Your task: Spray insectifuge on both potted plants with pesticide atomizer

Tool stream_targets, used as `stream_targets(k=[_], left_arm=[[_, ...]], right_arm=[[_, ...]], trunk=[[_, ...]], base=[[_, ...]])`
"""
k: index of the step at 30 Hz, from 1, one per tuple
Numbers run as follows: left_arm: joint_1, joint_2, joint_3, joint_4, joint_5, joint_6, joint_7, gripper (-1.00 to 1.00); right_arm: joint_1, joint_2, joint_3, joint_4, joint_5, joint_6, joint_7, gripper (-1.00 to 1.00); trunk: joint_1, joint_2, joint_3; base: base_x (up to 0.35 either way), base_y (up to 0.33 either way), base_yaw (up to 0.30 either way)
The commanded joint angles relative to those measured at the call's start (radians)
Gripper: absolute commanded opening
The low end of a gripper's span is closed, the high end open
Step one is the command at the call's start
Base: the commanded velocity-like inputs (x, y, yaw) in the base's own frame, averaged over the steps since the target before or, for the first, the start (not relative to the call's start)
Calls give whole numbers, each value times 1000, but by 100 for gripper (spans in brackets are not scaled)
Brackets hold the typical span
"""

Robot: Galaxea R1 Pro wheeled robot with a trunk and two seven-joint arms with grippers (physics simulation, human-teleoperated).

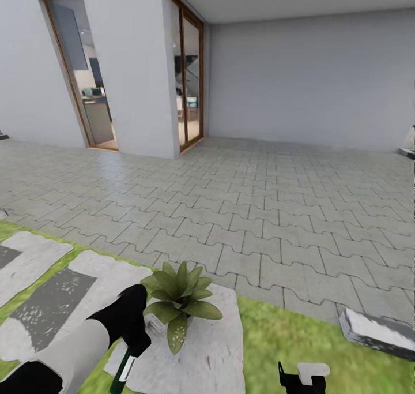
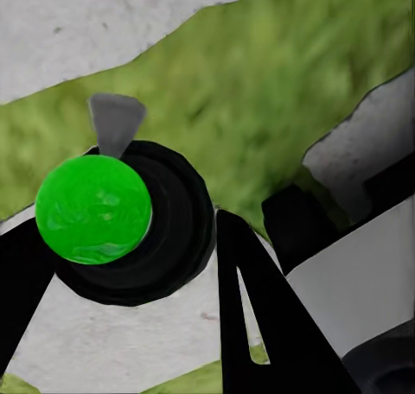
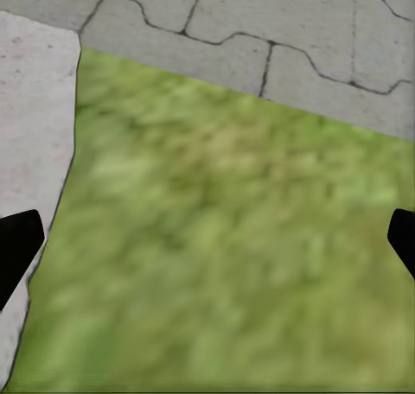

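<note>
One potted plant [image 1: 181, 296], a low rosette of broad pointed green leaves, stands on a pale stepping stone [image 1: 213, 348] in the lawn. Its leaves look mostly plain green; I make out whitish insectifuge specks on the lower drooping one. My left gripper [image 1: 140, 331] sits just left of the plant, shut on the pesticide atomizer [image 1: 124, 370], whose dark green body with a white patch hangs below the hand. In the left wrist view the atomizer [image 2: 95, 208] shows as a green round end in a black ring with a grey tip, between black fingers [image 2: 255, 316]. My right gripper [image 1: 302, 378] hangs open over grass [image 3: 216, 230].
Grey interlocking paving [image 1: 259, 209] spreads beyond the lawn up to the white house wall with wood-framed doors [image 1: 190, 77]. More stepping stones [image 1: 52, 304] lie to the left. A white-topped grey block [image 1: 377, 331] lies on the grass at right.
</note>
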Motion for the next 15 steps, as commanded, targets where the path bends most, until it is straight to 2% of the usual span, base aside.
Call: stream_targets(k=[1,15], left_arm=[[0,1,-3,-10,-10,3,-10,-100],[-17,12,-3,-6,-16,13,-14,-100]], right_arm=[[-1,0,-7,1,10,-3,-4,100],[-1,0,-7,1,10,-3,-4,100]], trunk=[[0,0,-2],[0,0,-24]], base=[[0,0,-75],[0,0,-82]])
